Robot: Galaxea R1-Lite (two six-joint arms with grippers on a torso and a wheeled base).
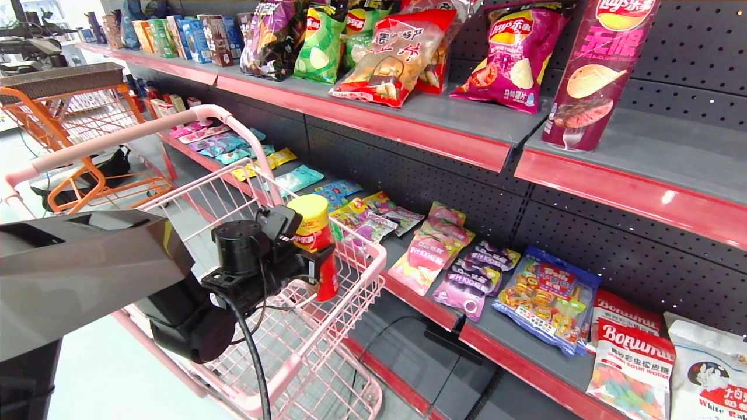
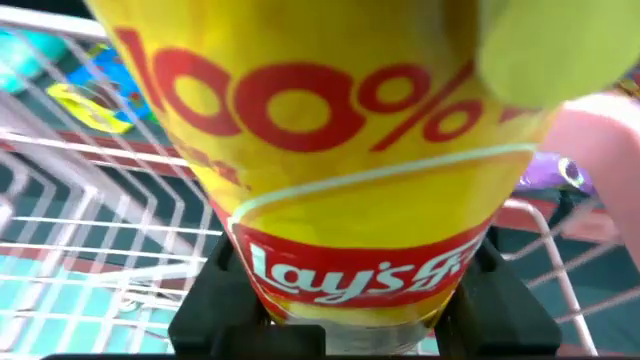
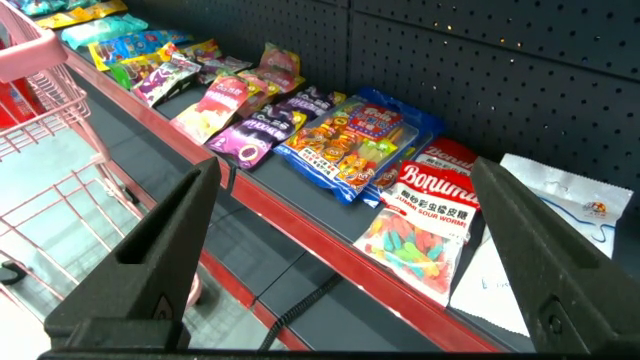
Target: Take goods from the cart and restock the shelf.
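By my judgement the task is midway. The yellow-and-red cylindrical crisp can with a yellow lid [image 1: 314, 230] is still in the basket of the pink wire cart [image 1: 362, 274] and not yet on the grey shelf with a red edge [image 1: 408, 125]. The left hand [image 1: 300, 242] pinches the can by its body and holds it upright inside the cart's basket on the shelf side. Lifting it out, carrying it to the shelf and setting it down is what is left. A tall purple crisp can [image 1: 589, 76] stands on the upper deck. The right hand [image 3: 340, 260] is spread wide with nothing in it, near the lower deck's sweet bags [image 3: 345, 135]. The held can's label bears big red figures on yellow and white script on a red band.
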